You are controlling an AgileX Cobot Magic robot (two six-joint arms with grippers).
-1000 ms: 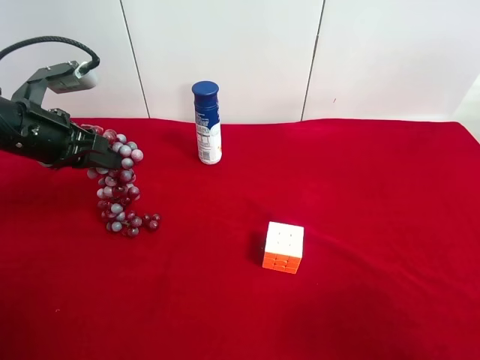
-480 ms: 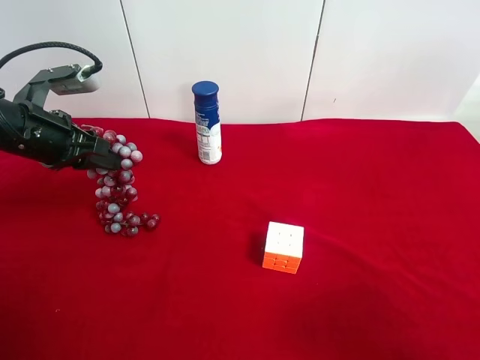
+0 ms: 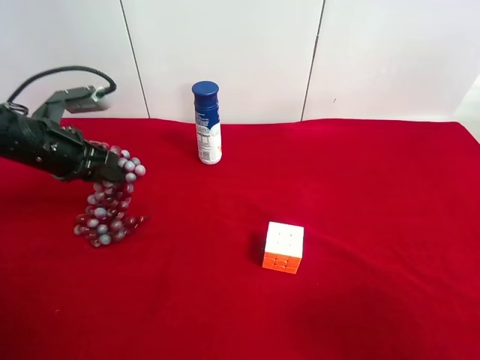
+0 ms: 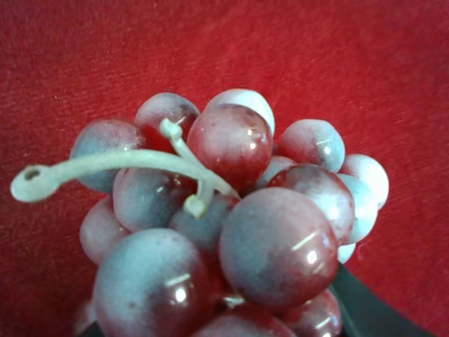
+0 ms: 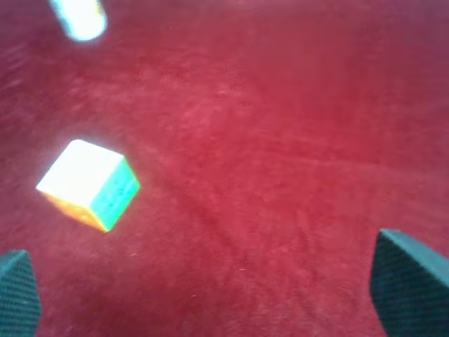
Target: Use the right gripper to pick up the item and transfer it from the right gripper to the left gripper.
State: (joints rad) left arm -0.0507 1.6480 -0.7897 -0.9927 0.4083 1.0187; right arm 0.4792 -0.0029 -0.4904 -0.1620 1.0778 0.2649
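Observation:
The bunch of dark-red and frosty grey-purple grapes (image 3: pixel 109 196) hangs from my left gripper (image 3: pixel 105 171) at the exterior high view's left. The gripper is shut on the bunch's upper end. The lower end trails on the red cloth (image 3: pixel 352 187). The left wrist view shows the grapes (image 4: pixel 231 232) close up with a pale stem, and a dark finger (image 4: pixel 368 312) beside them. My right gripper (image 5: pixel 210 295) is open and empty over bare cloth, with only its two fingertips showing. The right arm is out of the exterior high view.
A white-and-orange puzzle cube (image 3: pixel 283 247) sits near the middle of the cloth and also shows in the right wrist view (image 5: pixel 88 184). A blue-capped white bottle (image 3: pixel 207 122) stands at the back, blurred in the right wrist view (image 5: pixel 81 17). A white wall stands behind the table.
My left gripper has dropped slightly with the grapes. The bunch's lower end has slid to the left on the cloth. Cube and bottle have not moved.

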